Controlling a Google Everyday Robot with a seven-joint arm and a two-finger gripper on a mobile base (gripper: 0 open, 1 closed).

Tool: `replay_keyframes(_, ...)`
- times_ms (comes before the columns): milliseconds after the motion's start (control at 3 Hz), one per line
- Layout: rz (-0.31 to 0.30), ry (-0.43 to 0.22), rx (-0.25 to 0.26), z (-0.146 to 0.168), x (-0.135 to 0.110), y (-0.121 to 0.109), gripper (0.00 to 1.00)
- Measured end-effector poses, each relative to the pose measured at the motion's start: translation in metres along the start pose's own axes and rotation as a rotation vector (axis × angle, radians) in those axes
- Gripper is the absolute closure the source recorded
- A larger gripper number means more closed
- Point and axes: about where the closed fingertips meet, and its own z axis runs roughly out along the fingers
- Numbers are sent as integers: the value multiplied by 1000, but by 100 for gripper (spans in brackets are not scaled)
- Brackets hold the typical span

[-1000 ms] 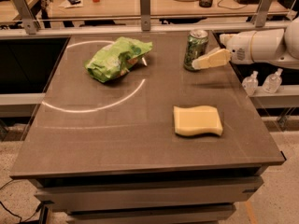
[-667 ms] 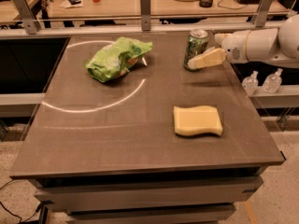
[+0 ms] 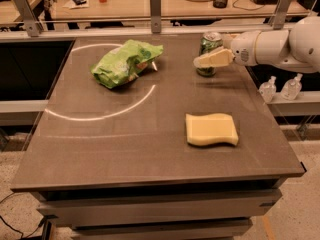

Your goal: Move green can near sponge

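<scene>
Cream jaws at green can [image 3: 208,44], pale-yellow sponge [image 3: 211,129], light-green bag [image 3: 125,63]

No text, brand or number can be read on the green can [image 3: 209,45], the sponge [image 3: 211,129] or the snack bag [image 3: 125,62]. The pincer [image 3: 206,58] is seen at the can, far right on the surface [image 3: 125,139].
</scene>
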Motion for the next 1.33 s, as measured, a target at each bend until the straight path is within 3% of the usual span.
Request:
replay_keyframes(667, -25, -19, 1, 7, -11, 0, 64)
replay_keyframes(1000, -20, -6, -2, -7, -19, 3, 87)
replay_keyframes(1333, -14, 31, -14, -34, -27, 17, 100)
